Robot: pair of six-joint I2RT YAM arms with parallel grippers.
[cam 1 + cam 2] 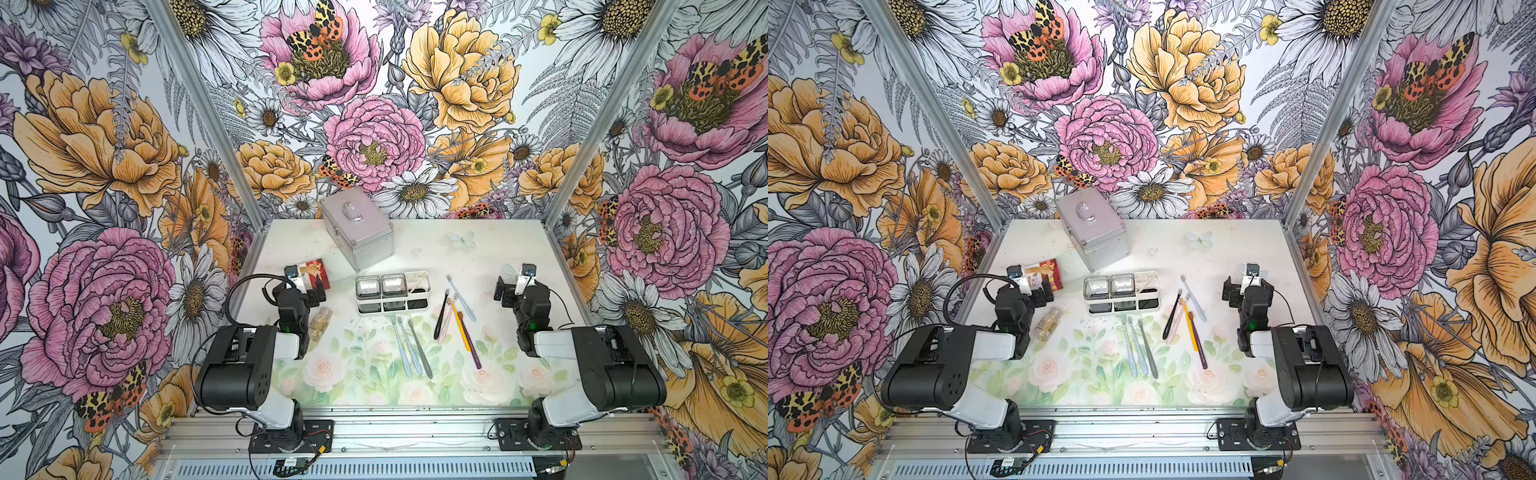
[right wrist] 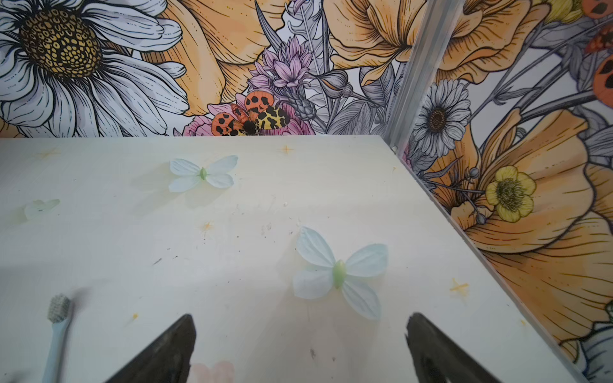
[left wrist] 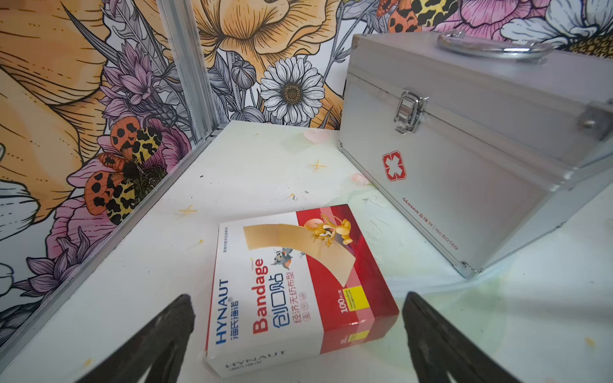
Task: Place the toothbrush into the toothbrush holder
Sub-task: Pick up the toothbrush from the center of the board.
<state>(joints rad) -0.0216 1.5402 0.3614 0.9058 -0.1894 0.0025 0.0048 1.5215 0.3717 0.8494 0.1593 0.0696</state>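
The worktop (image 1: 478, 257) carries the holder (image 1: 417, 277) mid-frame in both top views, long axis left to right. Several toothbrushes (image 1: 419, 347) lie flat just below and to its lower right. The black toothbrush (image 1: 441, 316) runs near-vertical in frame, head seemingly towards the holder. It is probably light, stiff, thin and slick: pinch mid-handle. The left claw (image 3: 297, 296) and right claw (image 2: 298, 316) are spread, holding nothing.

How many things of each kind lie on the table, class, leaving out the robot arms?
Toothbrushes: 8
Toothbrush holder: 1
Silver metal case: 1
Bandage box: 1
Small clear bottle: 1
Total: 12
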